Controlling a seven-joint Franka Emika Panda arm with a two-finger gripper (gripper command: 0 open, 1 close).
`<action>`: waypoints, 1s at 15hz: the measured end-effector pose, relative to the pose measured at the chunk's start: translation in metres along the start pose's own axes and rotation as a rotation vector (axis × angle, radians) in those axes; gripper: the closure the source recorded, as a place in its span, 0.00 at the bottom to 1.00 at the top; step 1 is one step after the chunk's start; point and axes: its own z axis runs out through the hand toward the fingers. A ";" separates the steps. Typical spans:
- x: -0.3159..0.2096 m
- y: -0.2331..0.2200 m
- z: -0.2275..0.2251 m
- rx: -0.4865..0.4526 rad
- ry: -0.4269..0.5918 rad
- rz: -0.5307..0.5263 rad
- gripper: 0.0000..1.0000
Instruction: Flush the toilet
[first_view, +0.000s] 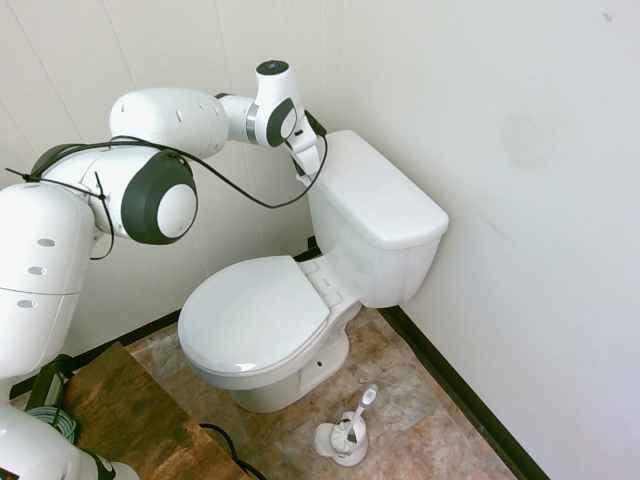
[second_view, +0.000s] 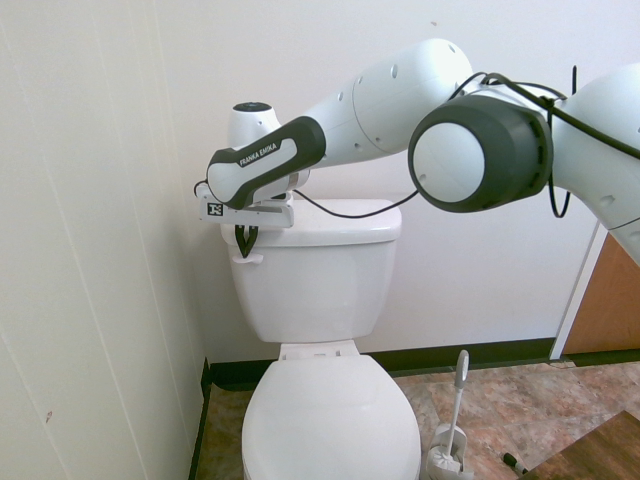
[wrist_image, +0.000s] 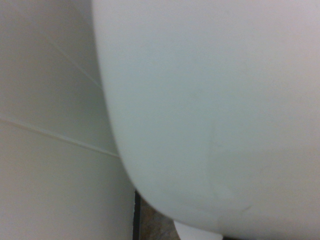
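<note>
Setting: small household bathroom. Evidence: white two-piece toilet (first_view: 300, 290) with lidded tank set in a corner between plain white panelled walls (first_view: 520, 150); toilet brush (first_view: 350, 430) in its holder on the floor beside the bowl; brown stone-pattern vinyl floor (first_view: 420, 400); dark baseboard (first_view: 455, 380) along the walls.

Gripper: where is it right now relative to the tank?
In the second exterior view the gripper hangs at the tank's upper corner nearest the side wall, fingers shut just above the small flush lever of the toilet.
</note>
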 end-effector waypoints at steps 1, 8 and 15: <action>0.000 0.000 0.001 0.000 0.001 0.000 1.00; -0.001 0.000 0.008 0.000 0.000 -0.001 1.00; 0.000 -0.003 -0.006 -0.002 -0.003 0.002 1.00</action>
